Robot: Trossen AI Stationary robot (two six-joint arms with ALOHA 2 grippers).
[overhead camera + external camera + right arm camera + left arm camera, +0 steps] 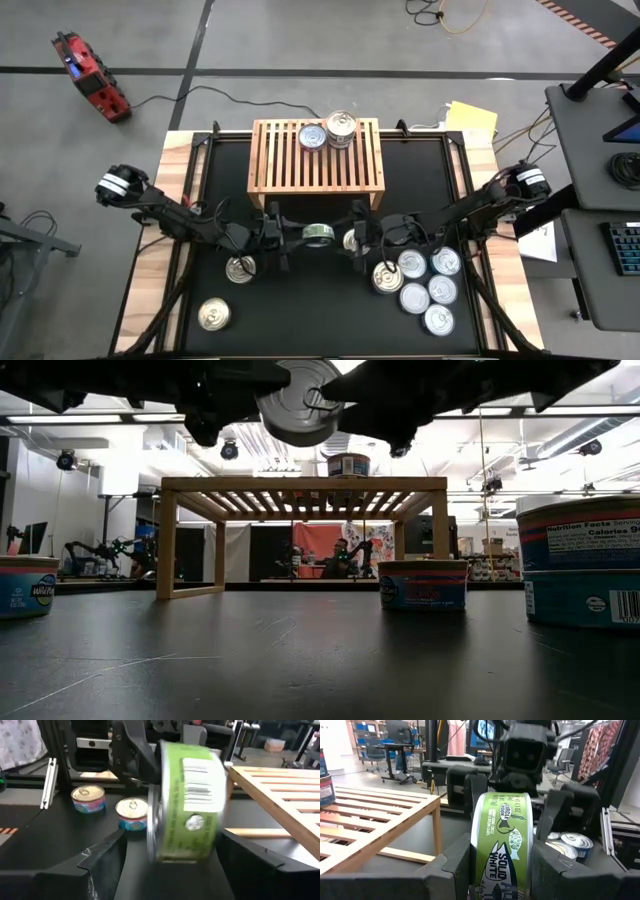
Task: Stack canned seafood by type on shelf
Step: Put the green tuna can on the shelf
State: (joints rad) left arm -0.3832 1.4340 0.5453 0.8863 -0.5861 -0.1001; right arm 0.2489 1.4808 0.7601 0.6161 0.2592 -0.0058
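- I am in a handover in the air: the green-label can (319,235) hangs on its edge between my two grippers, above the tabletop (320,310) and just in front of the shelf (316,185).
- My left gripper (283,238) is closed on this can, one finger on each flat face, as the left wrist view shows.
- My right gripper (352,238) stands open around the same can; its fingers are apart from the label in the right wrist view, so I judge it is letting go.
- Three cans (328,131) sit already on the shelf top, at the far side.
- Next, I think the right arm must draw back clear, then the left one must turn the can flat and carry it to the shelf.
- Both arms reach inward and low, meeting at the middle.
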